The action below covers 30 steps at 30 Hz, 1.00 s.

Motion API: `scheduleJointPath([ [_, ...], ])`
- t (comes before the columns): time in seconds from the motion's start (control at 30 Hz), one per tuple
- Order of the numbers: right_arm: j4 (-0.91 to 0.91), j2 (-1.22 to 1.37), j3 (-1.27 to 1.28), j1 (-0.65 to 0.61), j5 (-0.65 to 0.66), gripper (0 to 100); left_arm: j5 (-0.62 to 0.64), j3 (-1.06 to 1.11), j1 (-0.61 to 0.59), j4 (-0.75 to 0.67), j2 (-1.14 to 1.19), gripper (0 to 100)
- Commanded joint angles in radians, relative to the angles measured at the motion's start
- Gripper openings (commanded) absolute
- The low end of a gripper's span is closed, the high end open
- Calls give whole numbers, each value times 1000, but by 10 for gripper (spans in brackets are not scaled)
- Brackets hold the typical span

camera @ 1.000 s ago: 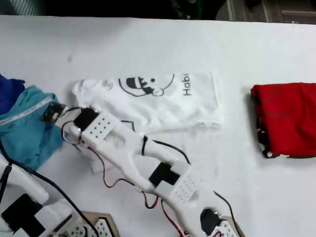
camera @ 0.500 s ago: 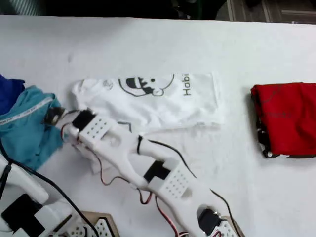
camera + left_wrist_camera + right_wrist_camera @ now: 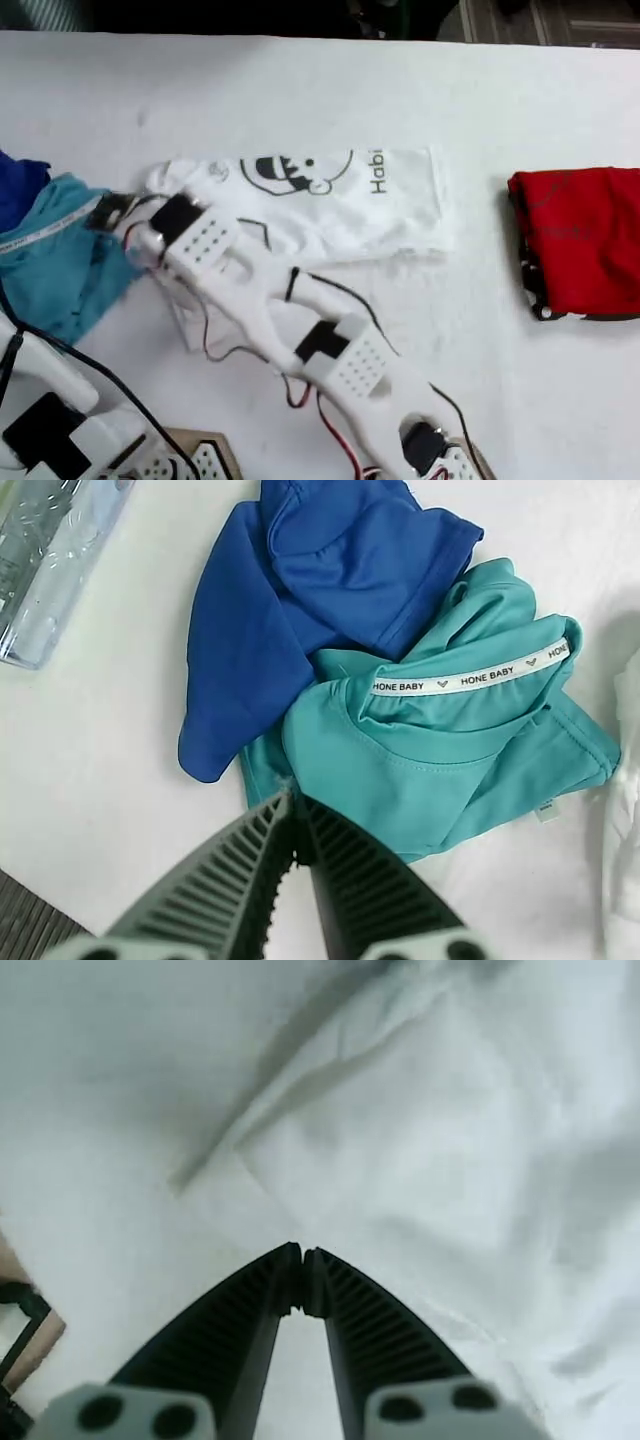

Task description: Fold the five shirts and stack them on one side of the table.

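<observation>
A white shirt (image 3: 320, 205) with a black print lies part-folded at mid table. My right arm (image 3: 205, 245) stretches across its left end. My right gripper (image 3: 301, 1256) hangs shut just over white cloth (image 3: 420, 1160) near a folded edge; I see nothing pinched between the tips. A teal shirt (image 3: 60, 260) and a blue shirt (image 3: 15, 190) lie crumpled at the left. My left gripper (image 3: 293, 805) is shut above the near edge of the teal shirt (image 3: 440, 750), next to the blue shirt (image 3: 290, 610). A folded red shirt (image 3: 580, 235) rests on dark cloth (image 3: 532, 290) at the right.
A clear plastic container (image 3: 50, 560) stands beyond the blue shirt. The left arm's base (image 3: 45, 425) and a wooden mount (image 3: 195, 450) sit at the near edge. Bare table (image 3: 480, 330) lies between the white shirt and the red one.
The right arm's wrist has shifted a little toward the far side of the table, over the white shirt's left end. The shirts lie as before.
</observation>
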Motion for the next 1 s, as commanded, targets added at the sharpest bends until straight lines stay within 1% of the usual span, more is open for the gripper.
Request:
scheduleJointPath([
  [0.0, 8, -35, 5, -53, -2, 27, 8, -5, 10, 5, -35, 29],
  [0.03, 8, -28, 5, -62, -3, 48, 8, -5, 10, 5, -35, 29],
  [0.17, -7, 13, -12, -68, -3, 189, 8, 3, 10, 3, -35, 30],
  [0.23, -28, 38, -15, -65, -3, 204, 8, 3, 10, 3, -33, 30],
  [0.5, -122, 127, -15, -64, 3, 138, 5, 3, 12, 3, -33, 30],
  [0.67, -119, 116, -17, -51, 5, 13, 6, 3, 12, 3, -33, 30],
  [0.73, -113, 104, -17, -35, 5, 25, 6, 3, 12, 3, -33, 30],
  [0.9, -87, 76, -15, 10, 11, 18, 6, 3, 12, 3, -33, 30],
  [0.97, -61, 64, -17, 15, 54, 19, 6, 3, 12, 3, -33, 30],
])
